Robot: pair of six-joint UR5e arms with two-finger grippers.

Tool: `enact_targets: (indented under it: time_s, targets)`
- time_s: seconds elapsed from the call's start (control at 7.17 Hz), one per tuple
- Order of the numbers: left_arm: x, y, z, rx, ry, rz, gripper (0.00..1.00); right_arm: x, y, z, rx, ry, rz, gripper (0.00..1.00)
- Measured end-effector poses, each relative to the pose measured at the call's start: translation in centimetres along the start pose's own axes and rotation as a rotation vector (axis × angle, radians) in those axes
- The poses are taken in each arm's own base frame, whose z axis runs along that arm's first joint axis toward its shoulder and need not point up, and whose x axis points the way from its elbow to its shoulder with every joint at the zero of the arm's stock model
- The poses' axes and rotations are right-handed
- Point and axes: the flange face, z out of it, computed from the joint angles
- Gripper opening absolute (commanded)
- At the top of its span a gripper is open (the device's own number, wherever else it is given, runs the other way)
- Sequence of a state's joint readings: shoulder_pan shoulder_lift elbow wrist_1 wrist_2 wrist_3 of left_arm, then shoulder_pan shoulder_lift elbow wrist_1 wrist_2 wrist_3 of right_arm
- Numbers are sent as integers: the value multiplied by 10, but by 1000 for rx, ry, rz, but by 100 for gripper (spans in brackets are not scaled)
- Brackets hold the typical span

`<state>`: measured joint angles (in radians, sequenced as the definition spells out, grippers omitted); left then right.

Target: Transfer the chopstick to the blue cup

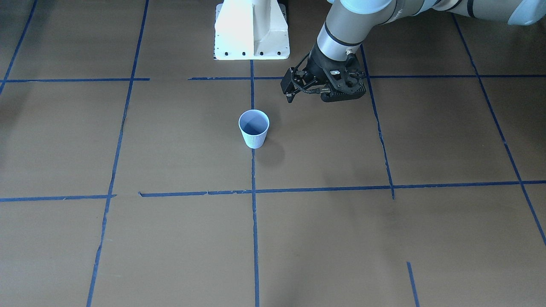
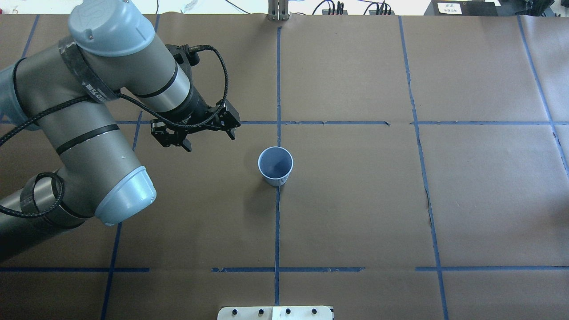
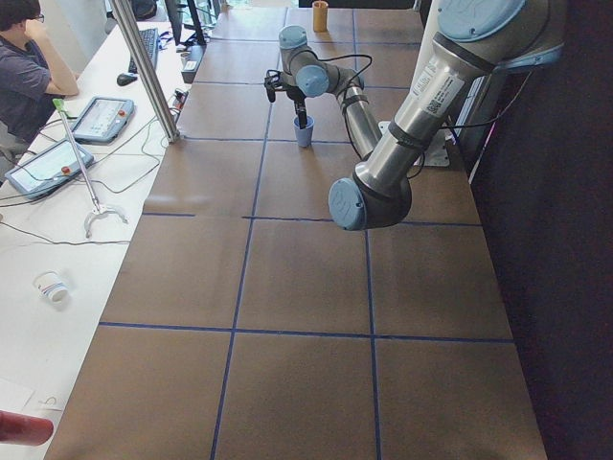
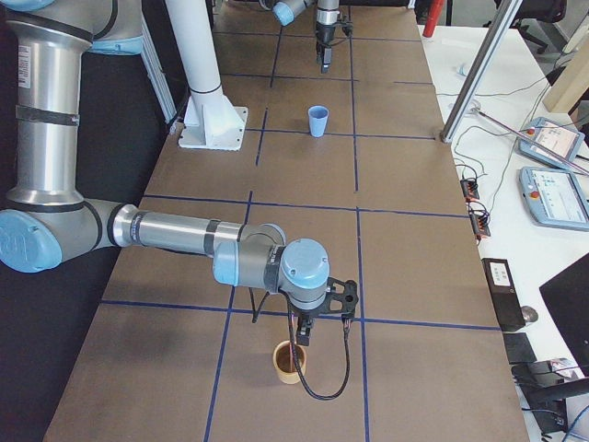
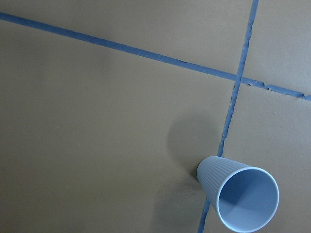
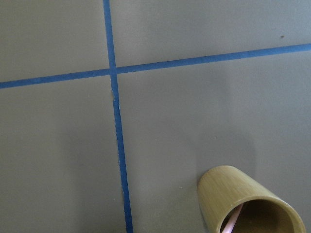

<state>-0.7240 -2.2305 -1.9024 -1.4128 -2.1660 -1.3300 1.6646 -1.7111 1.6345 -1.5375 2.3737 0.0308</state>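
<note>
The blue cup [image 1: 254, 135] stands upright and empty at the table's middle on a tape line; it also shows in the overhead view [image 2: 275, 178] and the left wrist view [image 5: 214, 177]. My left gripper [image 2: 209, 140] hovers open and empty beside the cup, on my left of it. A pale pink chopstick [image 6: 232, 222] stands inside a bamboo holder [image 6: 218, 194] at the table's far right end. My right gripper [image 4: 304, 330] hangs just above that holder [image 4: 290, 364]; it is open.
The table is brown paper with dark blue tape lines [image 2: 278, 222]. The white arm base [image 1: 251, 30] stands at my side of the table. Operator desks with tablets [image 4: 552, 166] and a person [image 3: 29, 67] line the far side.
</note>
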Motion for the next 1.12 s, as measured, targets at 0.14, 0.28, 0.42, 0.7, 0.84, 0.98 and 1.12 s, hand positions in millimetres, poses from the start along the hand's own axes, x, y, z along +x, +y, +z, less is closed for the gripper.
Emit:
enact_targets:
  time_s: [0.14, 0.28, 0.42, 0.7, 0.84, 0.98, 1.12]
  targets:
    - [1, 2, -3, 1, 5, 4, 100, 2, 1, 12, -27, 1, 19, 99]
    - [1, 4, -6, 3, 12, 8, 100, 9, 5, 23, -50, 5, 42, 99]
    - [2, 6, -11, 6, 21, 14, 100, 16, 10, 31, -67, 9, 59, 99]
    - [3, 12, -20, 11, 38, 25, 100, 23, 16, 37, -80, 16, 73, 99]
    - [3, 12, -23, 13, 42, 27, 100, 24, 18, 37, -81, 17, 75, 99]
    - [3, 12, -24, 15, 44, 27, 100, 26, 21, 39, -84, 19, 78, 99]
    - [3, 12, -25, 15, 46, 27, 100, 30, 29, 40, -89, 22, 83, 99]
